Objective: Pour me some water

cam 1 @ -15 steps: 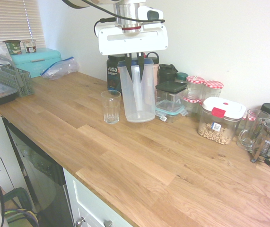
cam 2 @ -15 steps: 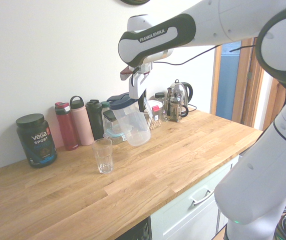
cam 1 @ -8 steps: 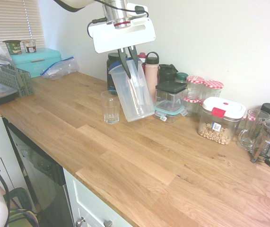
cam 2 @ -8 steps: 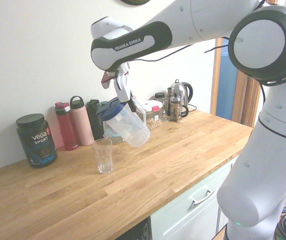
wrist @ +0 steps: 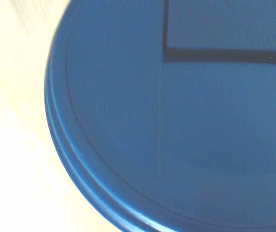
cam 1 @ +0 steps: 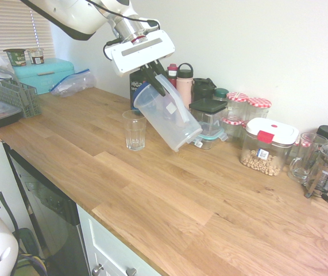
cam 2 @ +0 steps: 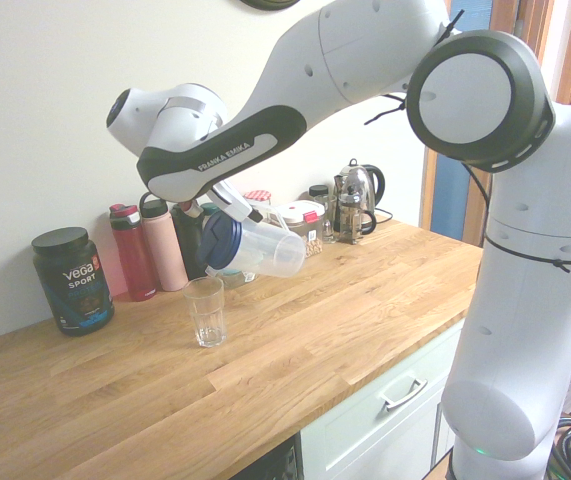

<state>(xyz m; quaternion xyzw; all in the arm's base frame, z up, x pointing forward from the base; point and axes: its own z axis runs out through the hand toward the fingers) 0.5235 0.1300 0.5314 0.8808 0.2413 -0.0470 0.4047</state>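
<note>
Oak-coloured planks make up the table (cam 1: 169, 195), bare along its near edge in the first exterior view. Further back stands a clear drinking glass (cam 1: 134, 130), upright and with nothing visible in it. Just at its 2 o'clock hangs a see-through plastic pitcher (cam 1: 166, 117) with a dark blue lid (cam 2: 221, 240), lifted off the table and tipped steeply, its lidded top leaning toward the glass and its base raised at 4 o'clock. The tool (cam 1: 152, 73) is clamped tight on the pitcher's upper part, near the lid, with its dark fingers (cam 1: 158, 80) closed on the handle. Any water inside is too faint to make out through the plastic; none shows in the glass. The wrist view is filled almost wholly by the blue lid (wrist: 176, 121), blurred.

Beyond the pitcher, along the wall, stands a row of things: a black Vega tub (cam 2: 73, 279), a red bottle (cam 2: 133, 251), a pink bottle (cam 1: 183, 84), then at 3 o'clock of the pitcher a black-lidded container (cam 1: 207, 117), two jars with red checked lids (cam 1: 247, 112), a white-lidded box of chickpeas (cam 1: 267, 146) and a French press (cam 1: 327, 170). Far off at 10 o'clock sits a teal bread box (cam 1: 42, 73).
</note>
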